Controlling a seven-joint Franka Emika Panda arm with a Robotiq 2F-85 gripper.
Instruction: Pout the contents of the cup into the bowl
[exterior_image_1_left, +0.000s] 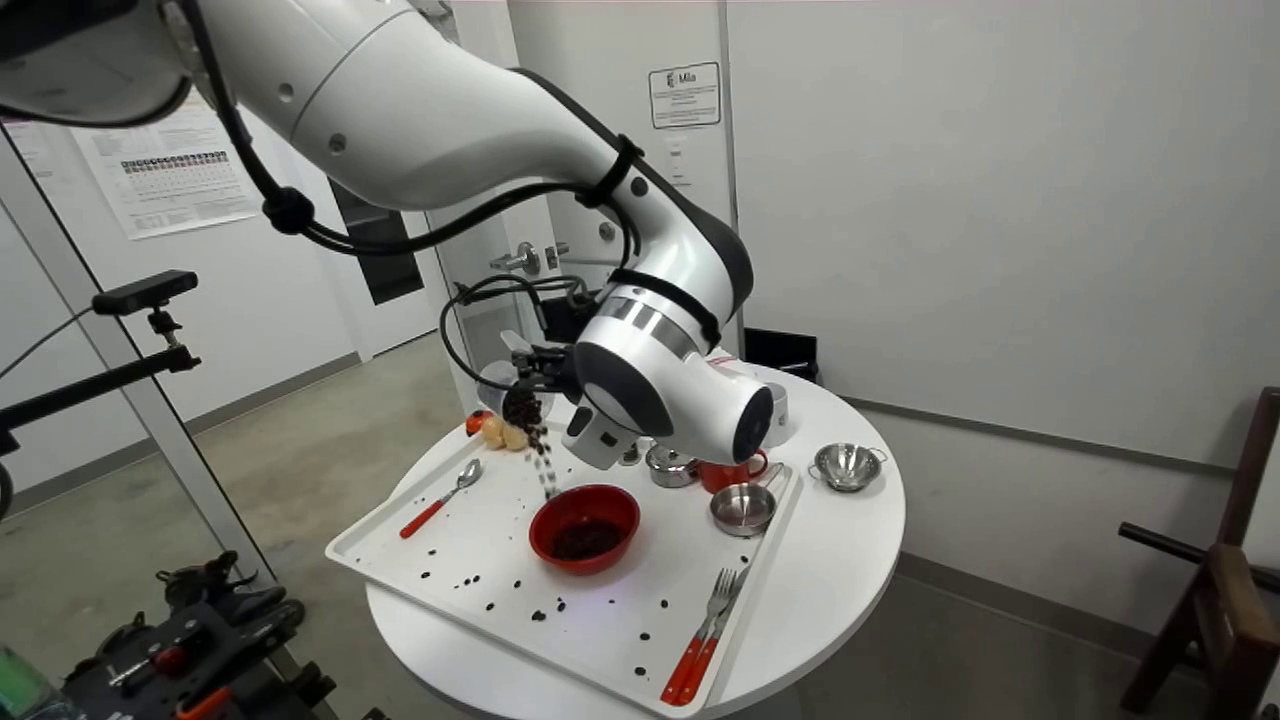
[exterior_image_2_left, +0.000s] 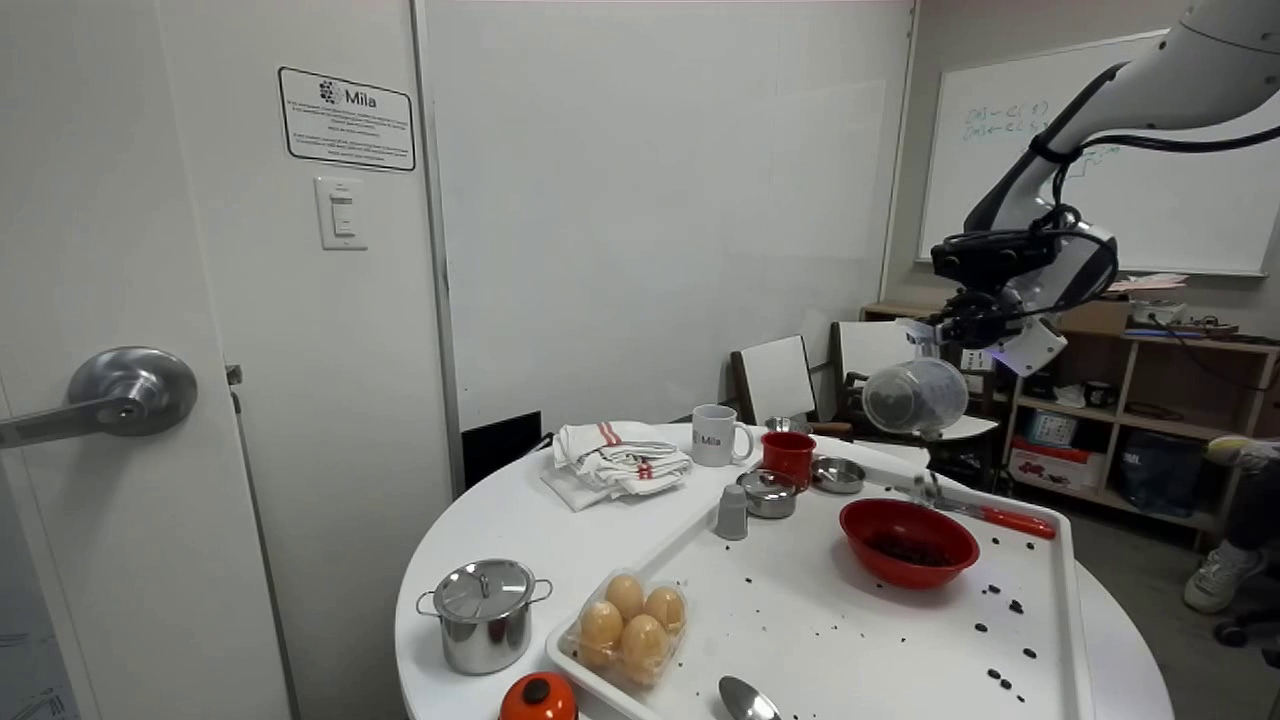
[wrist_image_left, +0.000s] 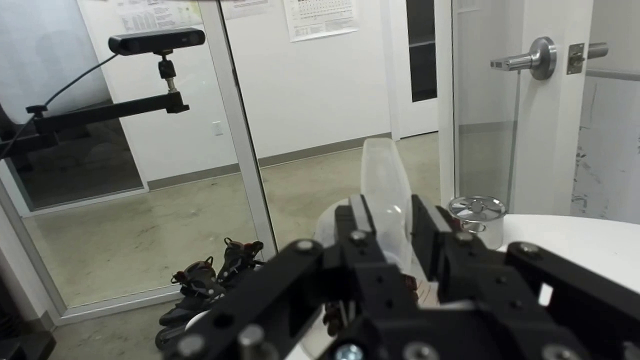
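Clear cup (exterior_image_2_left: 915, 397) up in air, tipped sideways, dark beans (exterior_image_1_left: 523, 408) tumbling out. Red bowl (exterior_image_1_left: 588, 505) sitting upright on tray (exterior_image_1_left: 680, 560), bunch already inside.

We are seeing a lidded metal pot (exterior_image_2_left: 487, 632) standing on the white table (exterior_image_2_left: 580, 548), near four eggs (exterior_image_2_left: 642, 634) sitting together at a corner of the tray (exterior_image_2_left: 800, 590). A folded towel (exterior_image_2_left: 615, 460) is lying near a white mug (exterior_image_2_left: 713, 440). In an exterior view we are finding a spoon (exterior_image_1_left: 428, 514) resting on the tray, a fork (exterior_image_1_left: 687, 662) and a knife (exterior_image_1_left: 705, 660) lying by its edge, and a colander (exterior_image_1_left: 847, 467) standing on the table.
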